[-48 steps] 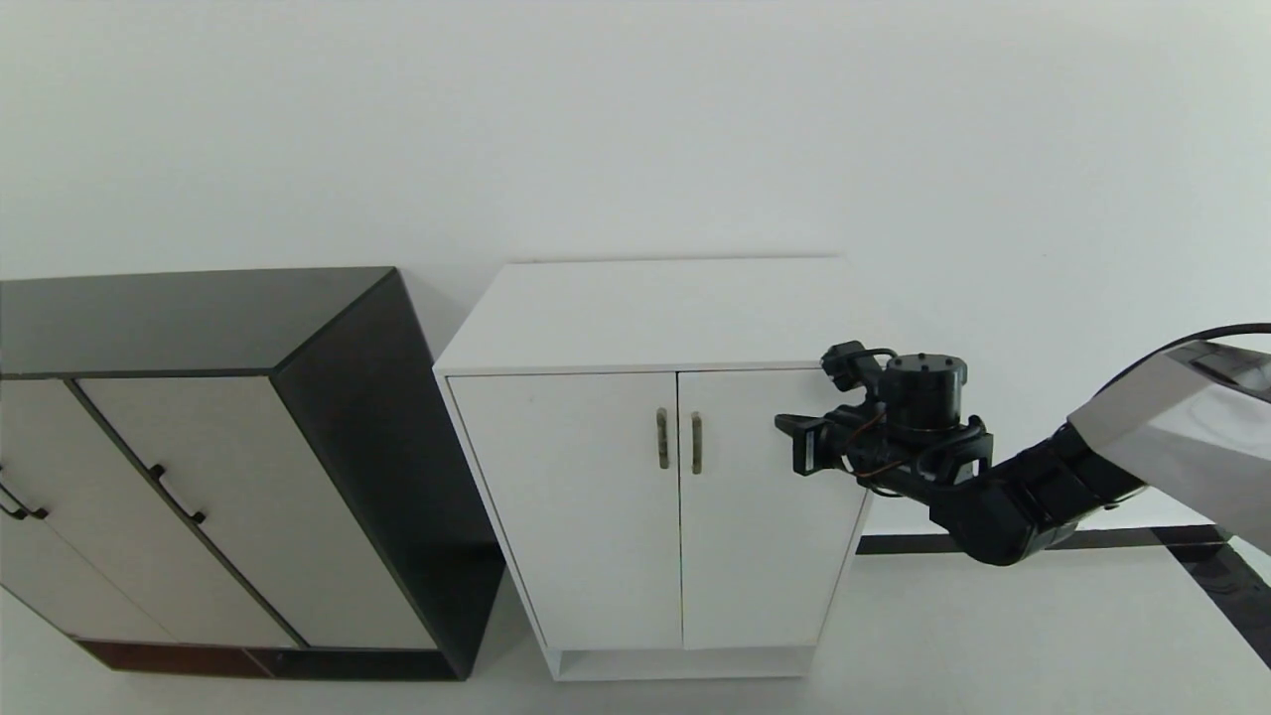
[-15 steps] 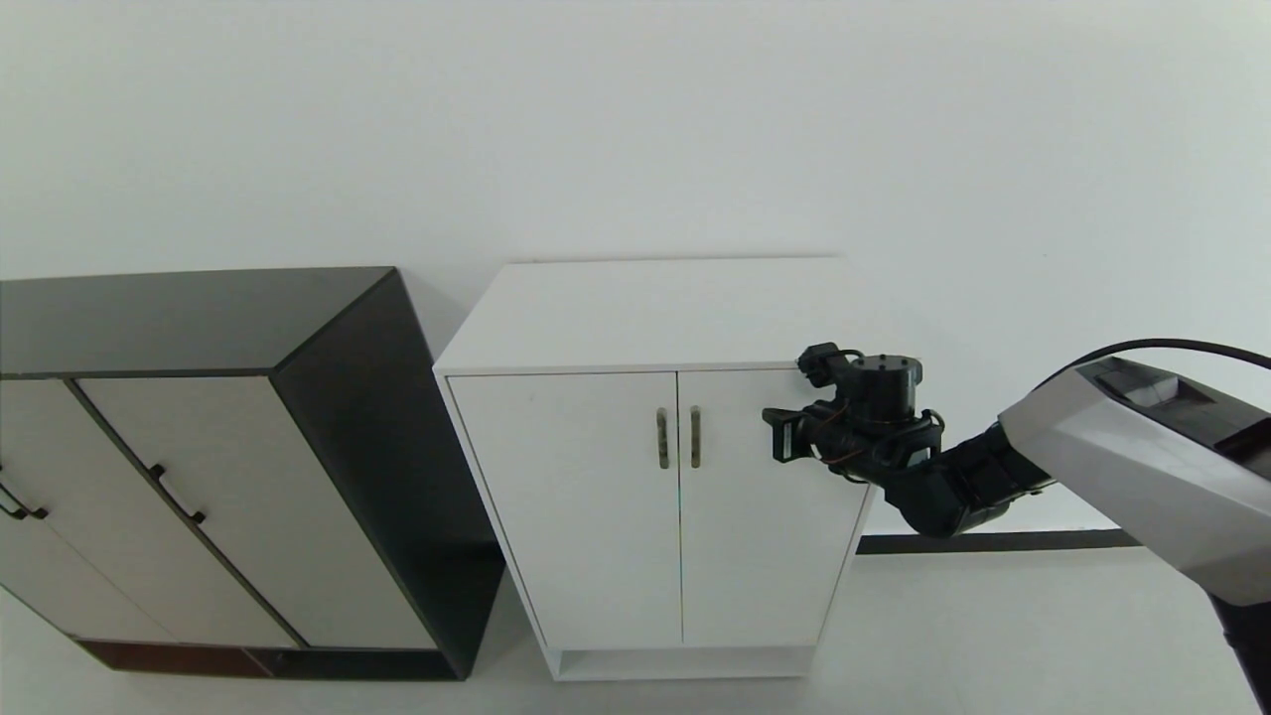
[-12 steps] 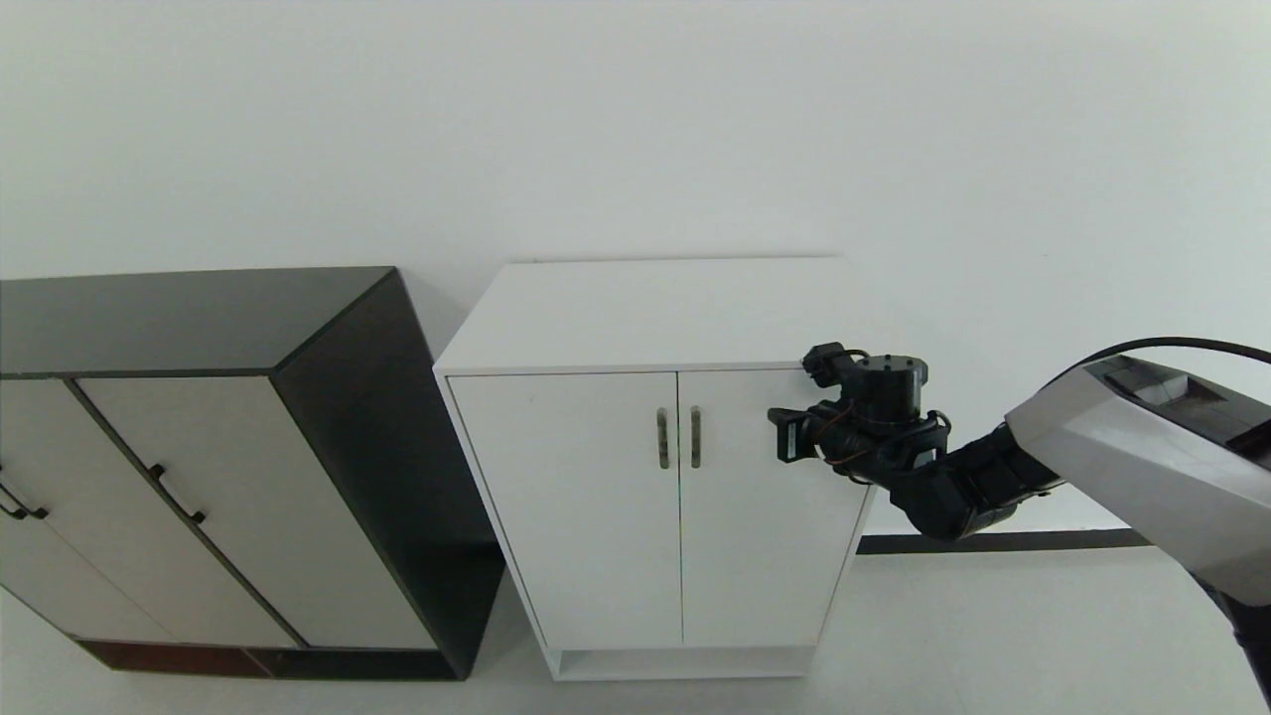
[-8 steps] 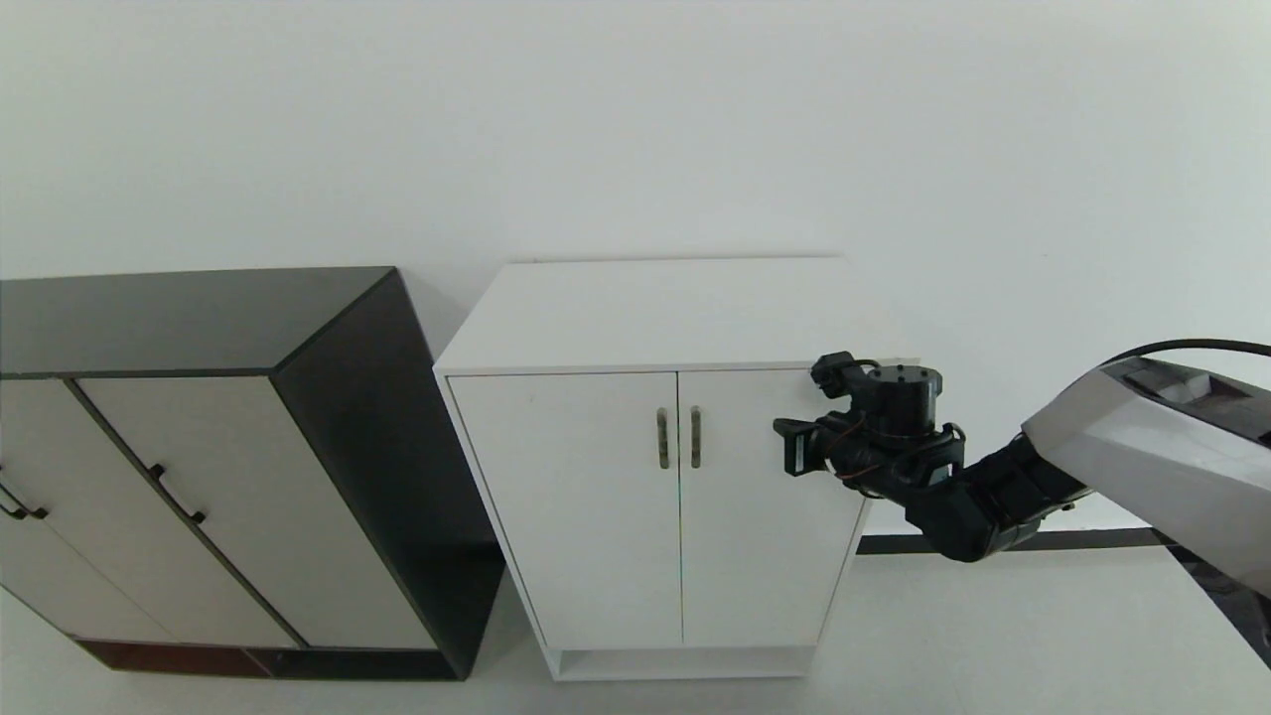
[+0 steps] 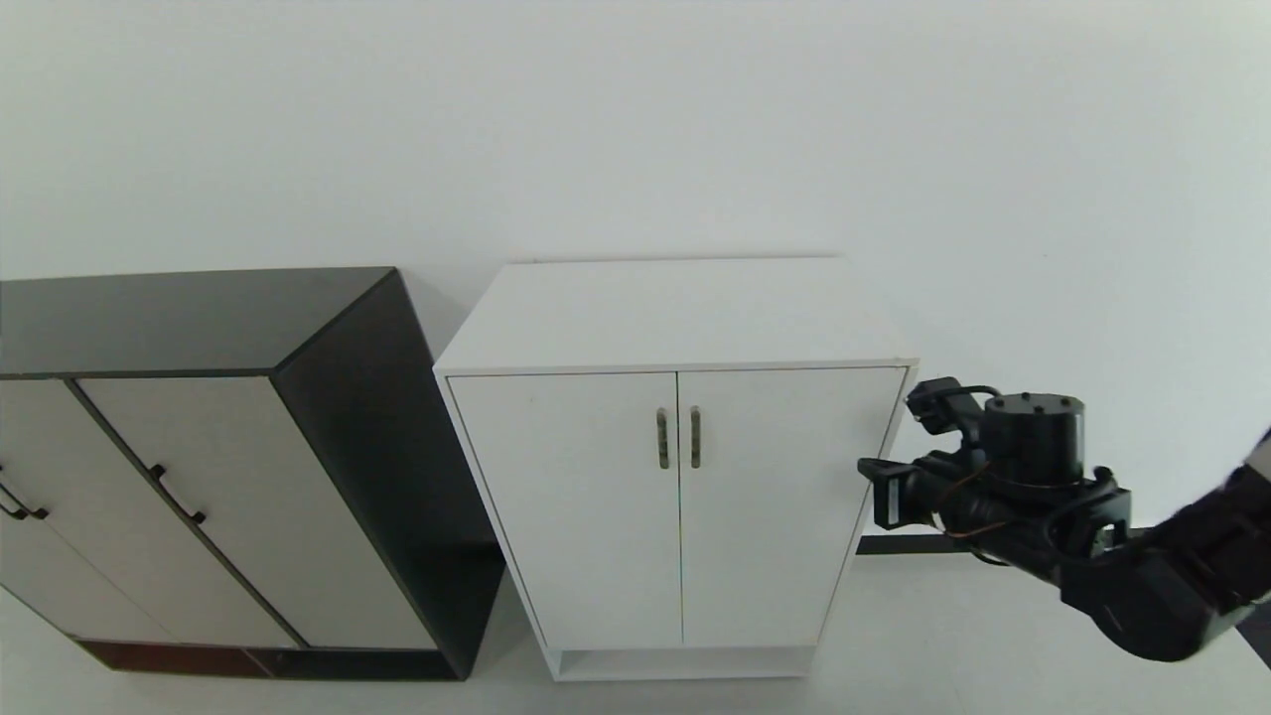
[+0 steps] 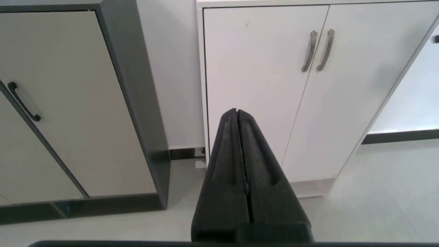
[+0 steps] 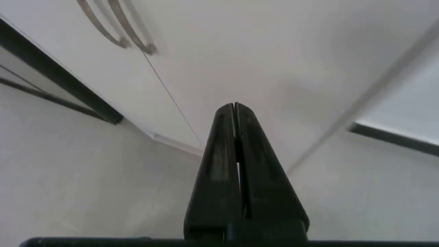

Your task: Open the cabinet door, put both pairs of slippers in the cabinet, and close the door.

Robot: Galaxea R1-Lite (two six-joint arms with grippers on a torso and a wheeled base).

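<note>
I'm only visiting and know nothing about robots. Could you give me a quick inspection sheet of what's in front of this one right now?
Surface: pale floor, bare, with a dark strip along the wall's foot.
Job's things: white cabinet upright against the wall, both doors shut; two handles side by side at the middle seam.
Clutter: nothing seen.
Grippers: left gripper shut, empty, pointing at the cabinet from a distance; right gripper shut, empty, off the cabinet's right edge, touching no handle.
Cables: short wires looped on the right wrist, clear of the cabinet.
Surroundings: dark cabinet with pale doors to the left; plain white wall behind.
</note>
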